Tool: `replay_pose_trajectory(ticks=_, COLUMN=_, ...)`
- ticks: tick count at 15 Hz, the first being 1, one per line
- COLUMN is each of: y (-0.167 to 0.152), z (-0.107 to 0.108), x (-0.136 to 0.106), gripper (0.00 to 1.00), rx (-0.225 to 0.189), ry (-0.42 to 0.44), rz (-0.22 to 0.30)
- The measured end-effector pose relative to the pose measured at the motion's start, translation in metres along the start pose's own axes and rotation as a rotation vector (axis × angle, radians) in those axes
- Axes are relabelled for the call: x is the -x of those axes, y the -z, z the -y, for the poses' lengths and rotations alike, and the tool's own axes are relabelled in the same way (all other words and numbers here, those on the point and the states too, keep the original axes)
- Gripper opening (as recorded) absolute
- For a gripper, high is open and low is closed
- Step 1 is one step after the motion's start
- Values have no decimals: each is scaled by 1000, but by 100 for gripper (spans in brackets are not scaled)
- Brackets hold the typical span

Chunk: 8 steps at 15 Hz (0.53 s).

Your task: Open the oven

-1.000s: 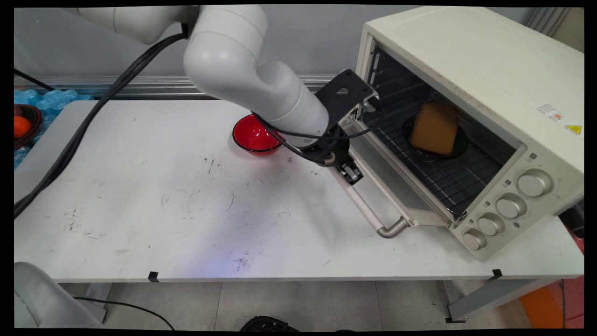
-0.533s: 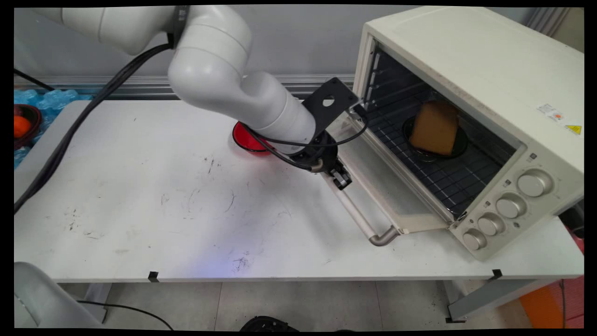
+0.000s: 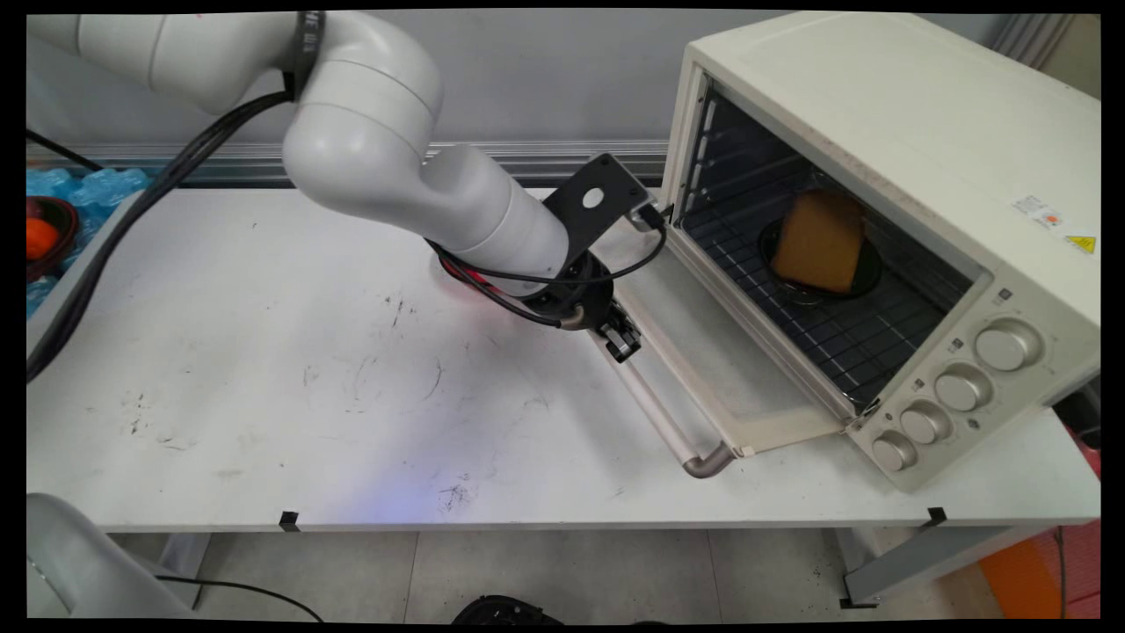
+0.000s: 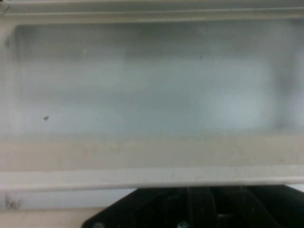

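With its fingers shut, the end effector (image 3: 620, 337) meets the oven door's handle (image 3: 655, 407).

Matt cream oven (image 3: 888, 114), brushed-metal handle (image 3: 659, 413), scuffed white table (image 3: 264, 369).

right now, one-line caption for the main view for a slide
Claw at the handle of an open oven holding bread.

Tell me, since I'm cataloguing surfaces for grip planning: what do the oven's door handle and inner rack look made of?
Door handle: apparently a metal tube, satin grey, with a duller bent elbow at its end. Rack: thin dark wire grid, probably coated or darkened steel. Neither is certain from looks alone.
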Motion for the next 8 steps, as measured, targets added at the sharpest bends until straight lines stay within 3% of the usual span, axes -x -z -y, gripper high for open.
replay_pose_trajectory(ticks=8, y=23, z=8, x=9, gripper=0, rx=1, ry=-8, rz=3)
